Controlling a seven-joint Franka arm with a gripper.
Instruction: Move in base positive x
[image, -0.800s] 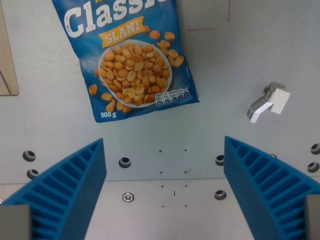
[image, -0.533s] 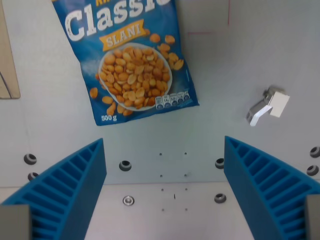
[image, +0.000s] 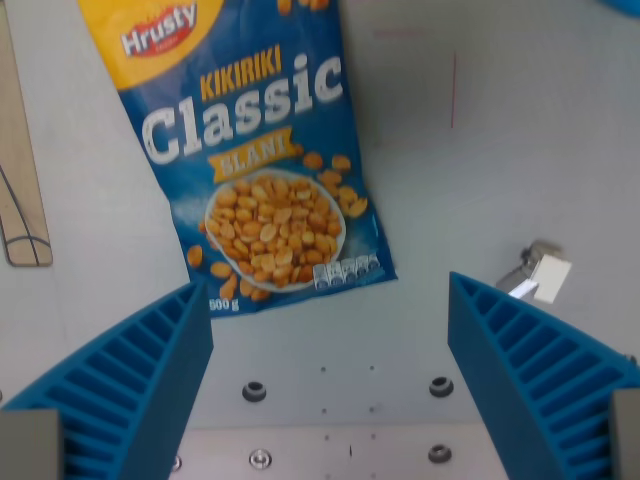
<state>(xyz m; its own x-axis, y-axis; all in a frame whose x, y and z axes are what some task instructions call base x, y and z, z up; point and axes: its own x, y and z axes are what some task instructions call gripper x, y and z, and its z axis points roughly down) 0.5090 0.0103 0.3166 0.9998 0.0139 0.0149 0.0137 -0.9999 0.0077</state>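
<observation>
My gripper (image: 330, 390) is open and empty; its two blue ribbed fingers (image: 130, 385) stand at the lower left and lower right of the wrist view. A blue peanut bag (image: 250, 160) marked "Classic" lies flat on the grey table (image: 500, 130), ahead of the fingers and toward the wrist view's left. Its lower edge reaches down beside the left finger's tip. Nothing lies between the fingers.
A small white and metal clip (image: 535, 272) lies on the table just above the right finger. A light wooden piece (image: 22, 190) runs along the wrist view's left edge. Bolt holes (image: 254, 390) dot the table between the fingers. A thin red line (image: 453, 90) marks the table.
The whole scene has slid down the wrist view, so the camera has moved forward over the table. More of the bag's top shows. The fingers stay open.
</observation>
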